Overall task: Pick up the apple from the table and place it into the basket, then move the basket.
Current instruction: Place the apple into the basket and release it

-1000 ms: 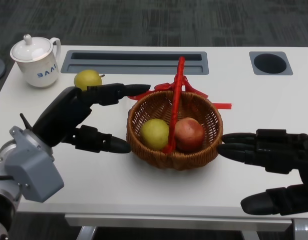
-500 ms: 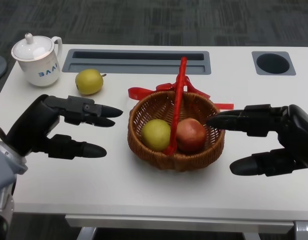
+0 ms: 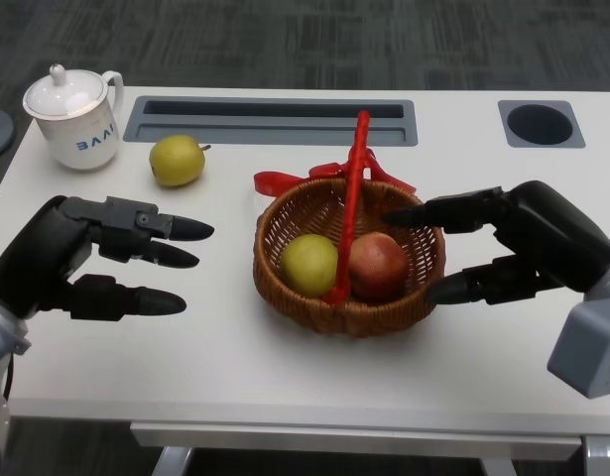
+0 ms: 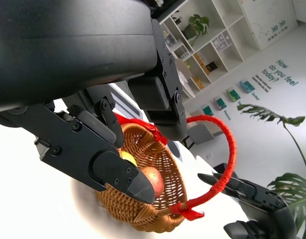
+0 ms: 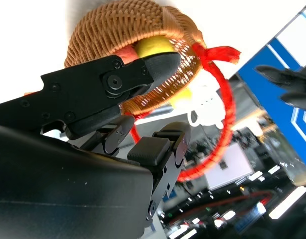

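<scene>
White lidded mug (image 3: 74, 121) at the table's (image 3: 235, 367) far left corner, yellow fruit (image 3: 177, 161) just beside it

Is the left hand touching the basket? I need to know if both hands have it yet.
Apart. The head view shows bare white table between the left hand and the basket; its fingertips stop short of the rim.

Both hands repositioned about the basket (image 3: 349, 297).

Left hand (image 3: 81, 268) has withdrawn from the basket's left rim, where its fingertips sat close a second ago, and now hovers well clear with fingers spread (nothing held). Right hand (image 3: 503, 248) has lowered and closed in on the basket's right side, upper fingers over the rim, lower fingertip at the wall.
</scene>
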